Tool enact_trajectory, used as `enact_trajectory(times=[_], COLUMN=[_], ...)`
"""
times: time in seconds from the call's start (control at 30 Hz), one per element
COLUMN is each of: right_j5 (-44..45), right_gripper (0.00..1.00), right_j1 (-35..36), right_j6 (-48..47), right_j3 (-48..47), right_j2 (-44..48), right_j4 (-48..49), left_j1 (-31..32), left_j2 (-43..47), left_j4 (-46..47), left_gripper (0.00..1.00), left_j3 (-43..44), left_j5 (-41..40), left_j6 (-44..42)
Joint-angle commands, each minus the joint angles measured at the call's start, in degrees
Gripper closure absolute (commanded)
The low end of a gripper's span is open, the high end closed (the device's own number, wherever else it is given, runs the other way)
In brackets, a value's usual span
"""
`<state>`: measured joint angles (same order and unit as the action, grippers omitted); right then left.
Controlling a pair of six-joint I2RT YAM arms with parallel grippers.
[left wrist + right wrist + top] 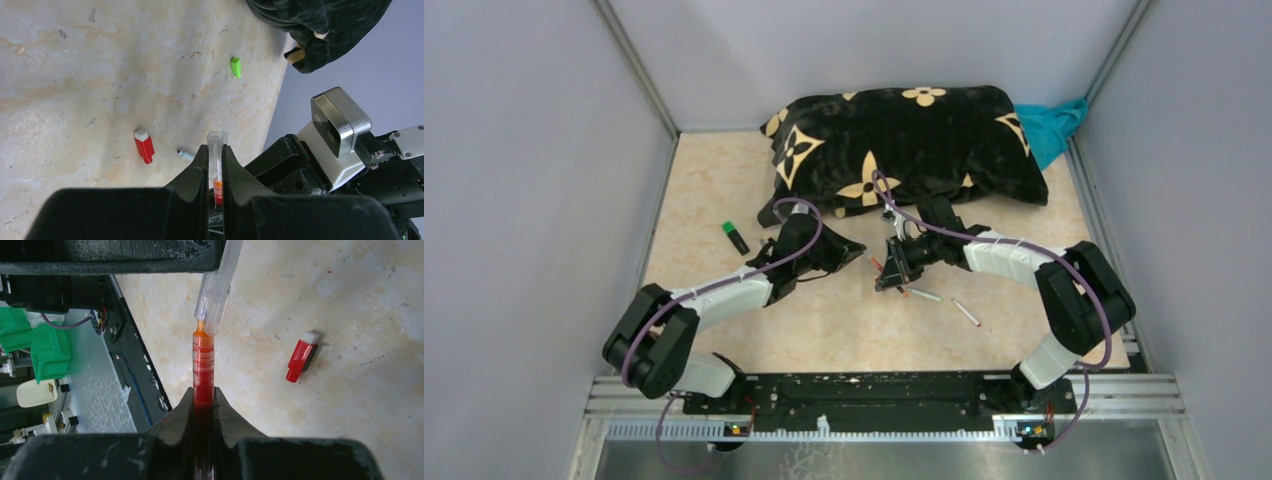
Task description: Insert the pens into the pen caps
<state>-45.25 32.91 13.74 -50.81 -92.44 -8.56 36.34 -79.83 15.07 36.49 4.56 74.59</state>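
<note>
"Right hand is pinched narrow on the red pen — its orange tip sits at the mouth of the clear cap, a little to one side."
"And the cap leans across it?"
"Yes, tilted, clamped in the left hand. I'd square the two axes first, then push slowly along the barrel."
"Otherwise?"
"The tip may skid off the rim — a red cap lies beyond on the tabletop, with no pen in it."

So the red pen has its orange tip right at the mouth of a clear cap, both gripped. A red cap with a white end lies flat nearby, green cap further off.
</note>
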Motion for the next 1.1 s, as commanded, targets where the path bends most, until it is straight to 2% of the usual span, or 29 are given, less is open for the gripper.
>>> enact_trajectory(times=[0.0, 0.33, 0.67, 0.83, 1.07], right_j5=[-0.12, 0.96, 0.35, 3.05, 3.94], right_gripper=[1.00, 1.00, 1.00, 1.00, 1.00], right_j1=[0.81, 0.79, 0.12, -0.62, -0.80], right_j6=[0.86, 1.72, 7.47, 8.20, 9.29], right_j3=[-3.48, -6.25, -6.49, -6.85, -5.30], right_j2=[-0.83, -2.31, -0.68, 0.18, 1.23], right_j4=[2.03, 2.67, 5.66, 4.97, 6.17], left_j1=[0.70, 2.60, 5.84, 7.00, 8.15], left_j2=[-0.77, -0.74, 0.90, 2.65, 3.18], left_j4=[1.62, 1.26, -5.20, -7.50, -7.70], left_gripper=[1.00, 1.00, 1.00, 1.00, 1.00], left_j3=[0.55, 2.00, 7.18, 8.64, 9.34], left_j5=[0.49, -0.10, -7.82, -10.92, -11.90], left_j6=[1.52, 2.50, -0.83, -1.84, -2.19])
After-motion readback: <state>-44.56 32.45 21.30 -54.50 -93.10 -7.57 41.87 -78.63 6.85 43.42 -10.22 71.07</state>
